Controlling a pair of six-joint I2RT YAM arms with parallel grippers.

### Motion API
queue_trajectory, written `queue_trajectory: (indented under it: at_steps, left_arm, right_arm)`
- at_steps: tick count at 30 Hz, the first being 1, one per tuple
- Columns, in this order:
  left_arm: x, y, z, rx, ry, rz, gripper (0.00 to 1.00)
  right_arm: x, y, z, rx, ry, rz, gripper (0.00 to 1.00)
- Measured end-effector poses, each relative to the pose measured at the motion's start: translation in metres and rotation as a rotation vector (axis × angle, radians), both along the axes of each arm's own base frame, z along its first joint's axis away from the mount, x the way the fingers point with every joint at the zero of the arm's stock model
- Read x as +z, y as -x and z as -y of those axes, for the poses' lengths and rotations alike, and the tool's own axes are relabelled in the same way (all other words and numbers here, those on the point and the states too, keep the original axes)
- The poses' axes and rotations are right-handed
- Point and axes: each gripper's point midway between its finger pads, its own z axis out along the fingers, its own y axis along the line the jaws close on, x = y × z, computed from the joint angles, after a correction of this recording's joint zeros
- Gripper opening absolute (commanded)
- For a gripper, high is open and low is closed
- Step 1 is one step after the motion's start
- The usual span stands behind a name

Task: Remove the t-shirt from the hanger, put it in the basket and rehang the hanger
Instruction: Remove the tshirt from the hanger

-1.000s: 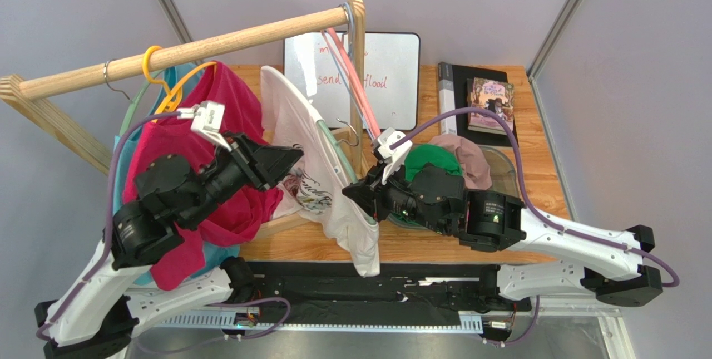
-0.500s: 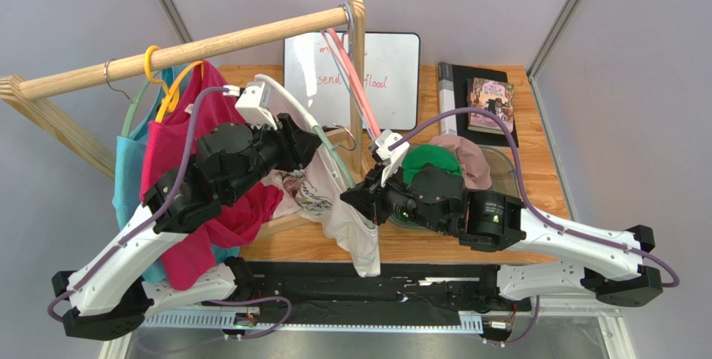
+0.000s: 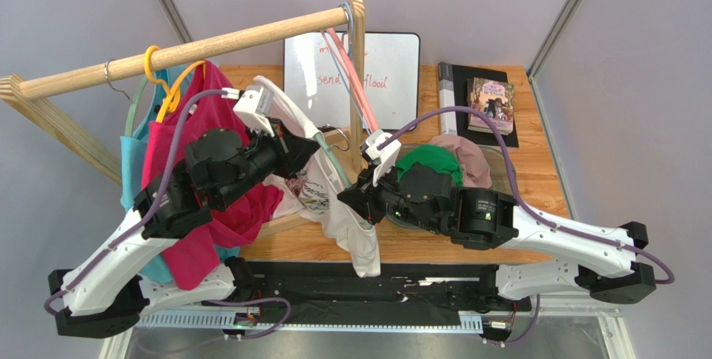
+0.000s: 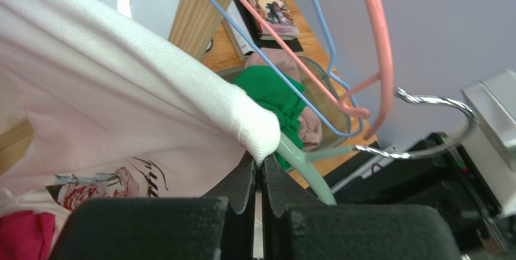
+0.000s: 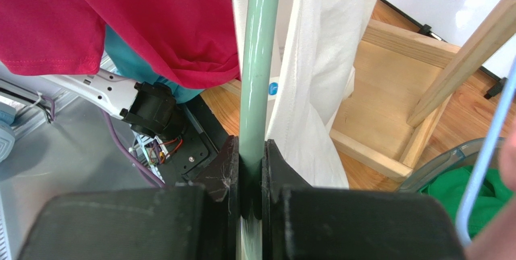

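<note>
**A:** Over the table (image 3: 547,167), top view: the left gripper (image 3: 305,144) has swung in to the white t-shirt (image 3: 351,234), which still hangs on the hanger (image 3: 333,159).

**B:** Left wrist: jaws just snapped shut, apparently pinching the shoulder hem!

**A:** Right wrist: the right gripper (image 5: 249,151) is clamped on the hanger's green bar. Ready to peel!
</note>
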Motion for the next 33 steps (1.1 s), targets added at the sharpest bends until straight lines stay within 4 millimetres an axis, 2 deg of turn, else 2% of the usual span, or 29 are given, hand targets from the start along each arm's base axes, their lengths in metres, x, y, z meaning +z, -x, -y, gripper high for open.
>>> queue_trajectory:
  at_steps: [4, 7, 11, 18, 19, 20, 22, 23, 25, 28, 30, 32, 33]
  left_arm:
    - [0.009, 0.016, -0.004, -0.041, 0.032, 0.023, 0.0]
    - [0.012, 0.019, -0.006, -0.049, 0.044, 0.028, 0.0]
    - [0.01, 0.021, 0.002, -0.076, 0.046, 0.028, 0.0]
    - [0.006, 0.024, 0.008, -0.098, 0.034, 0.031, 0.0]
    - [0.006, 0.024, 0.008, -0.098, 0.031, 0.032, 0.08]
    - [0.005, 0.022, 0.007, -0.088, 0.027, 0.032, 0.28]
    - [0.002, 0.023, 0.004, -0.08, 0.011, 0.025, 0.42]
    - [-0.001, 0.028, 0.004, -0.091, 0.001, 0.01, 0.57]
    - [-0.002, 0.034, 0.001, -0.102, -0.015, 0.002, 0.63]
    - [-0.003, 0.032, -0.02, -0.032, -0.024, 0.001, 0.66]
    - [0.002, 0.03, -0.045, 0.043, -0.01, 0.023, 0.68]
    - [0.009, 0.029, -0.07, 0.111, 0.018, 0.05, 0.7]
    - [0.014, 0.029, -0.088, 0.161, 0.037, 0.067, 0.7]
  right_arm:
    - [0.0, -0.001, -0.006, 0.012, 0.017, -0.006, 0.0]
    - [0.004, -0.001, -0.01, 0.024, 0.013, -0.006, 0.0]
    - [0.011, -0.004, -0.013, 0.028, 0.017, -0.013, 0.0]
    - [0.004, -0.009, -0.014, 0.021, 0.057, -0.027, 0.0]
    - [0.003, -0.009, -0.015, 0.021, 0.059, -0.027, 0.0]
    - [0.003, -0.01, -0.015, 0.021, 0.059, -0.028, 0.0]
    - [0.001, -0.009, -0.014, 0.023, 0.058, -0.032, 0.0]
    - [-0.001, -0.01, -0.013, 0.018, 0.056, -0.033, 0.0]
    - [-0.01, -0.012, -0.005, 0.006, 0.07, -0.042, 0.0]
    - [-0.023, -0.008, 0.014, 0.003, 0.092, -0.053, 0.0]
    - [-0.023, -0.001, 0.03, 0.017, 0.092, -0.06, 0.0]
    - [-0.015, 0.008, 0.044, 0.047, 0.065, -0.061, 0.0]
    - [-0.009, 0.013, 0.05, 0.064, 0.045, -0.057, 0.0]
